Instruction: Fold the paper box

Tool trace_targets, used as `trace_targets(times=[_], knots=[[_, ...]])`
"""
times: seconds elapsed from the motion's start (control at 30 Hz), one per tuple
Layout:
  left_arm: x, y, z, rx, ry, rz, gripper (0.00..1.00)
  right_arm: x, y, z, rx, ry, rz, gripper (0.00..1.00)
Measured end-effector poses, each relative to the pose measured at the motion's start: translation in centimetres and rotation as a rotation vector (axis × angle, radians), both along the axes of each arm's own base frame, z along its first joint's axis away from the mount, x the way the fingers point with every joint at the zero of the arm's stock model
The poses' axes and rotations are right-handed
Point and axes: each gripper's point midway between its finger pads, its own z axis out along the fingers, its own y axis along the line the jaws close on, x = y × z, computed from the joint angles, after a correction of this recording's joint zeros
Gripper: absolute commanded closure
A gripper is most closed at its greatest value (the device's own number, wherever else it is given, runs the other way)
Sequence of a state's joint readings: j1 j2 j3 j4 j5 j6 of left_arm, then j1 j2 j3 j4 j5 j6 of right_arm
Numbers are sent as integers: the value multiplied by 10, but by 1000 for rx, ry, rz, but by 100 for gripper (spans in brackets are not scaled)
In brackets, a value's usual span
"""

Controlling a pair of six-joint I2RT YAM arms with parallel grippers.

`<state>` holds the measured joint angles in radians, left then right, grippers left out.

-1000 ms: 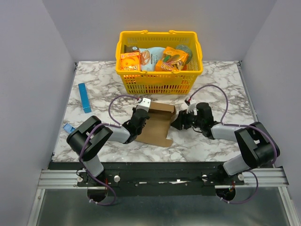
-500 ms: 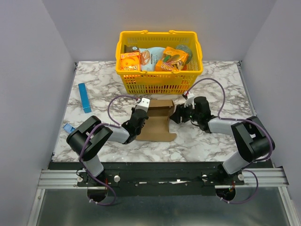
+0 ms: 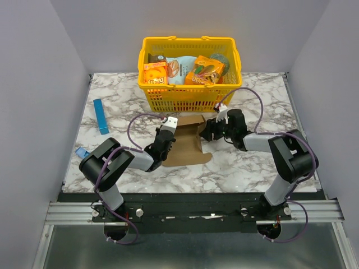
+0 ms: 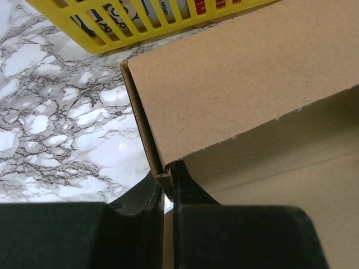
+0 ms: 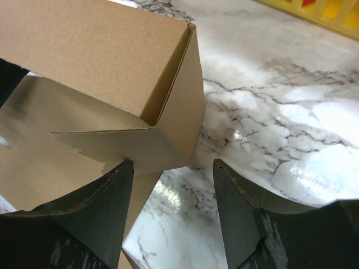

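The paper box [image 3: 188, 140] is plain brown cardboard, partly folded, lying on the marble table in front of the yellow basket. Its far panel stands raised. My left gripper [image 3: 166, 136] is shut on the box's left wall; in the left wrist view the jaws [image 4: 167, 185] pinch a thin cardboard edge of the box [image 4: 247, 84]. My right gripper [image 3: 208, 133] is open at the box's right corner. In the right wrist view its left fingertip [image 5: 115, 185] touches a folded side flap of the box [image 5: 112, 73], and the right fingertip [image 5: 235, 190] is over bare table.
A yellow basket [image 3: 189, 92] with orange snack boxes and packets stands just behind the box. A slim blue box [image 3: 101, 116] lies at the left. A small blue object [image 3: 82, 152] lies near the left arm's elbow. The basket's wall shows in the left wrist view [image 4: 140, 22].
My right gripper moved left and away from me, up to the box's right corner. The box shifted a little toward the basket and turned counter-clockwise. My left gripper stayed shut on it.
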<state>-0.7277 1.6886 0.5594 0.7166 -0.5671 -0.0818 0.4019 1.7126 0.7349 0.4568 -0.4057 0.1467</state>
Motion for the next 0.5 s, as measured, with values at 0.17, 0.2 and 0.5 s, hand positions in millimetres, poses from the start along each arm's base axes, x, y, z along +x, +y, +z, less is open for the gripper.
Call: trace_targets(times=[0.17, 0.2, 0.5], knots=[[0, 1, 0, 6, -2, 4, 100, 13, 3, 1, -5, -19, 2, 33], [0, 1, 0, 7, -2, 4, 100, 15, 4, 1, -4, -24, 3, 33], [1, 3, 0, 11, -2, 7, 100, 26, 9, 3, 7, -47, 7, 33]])
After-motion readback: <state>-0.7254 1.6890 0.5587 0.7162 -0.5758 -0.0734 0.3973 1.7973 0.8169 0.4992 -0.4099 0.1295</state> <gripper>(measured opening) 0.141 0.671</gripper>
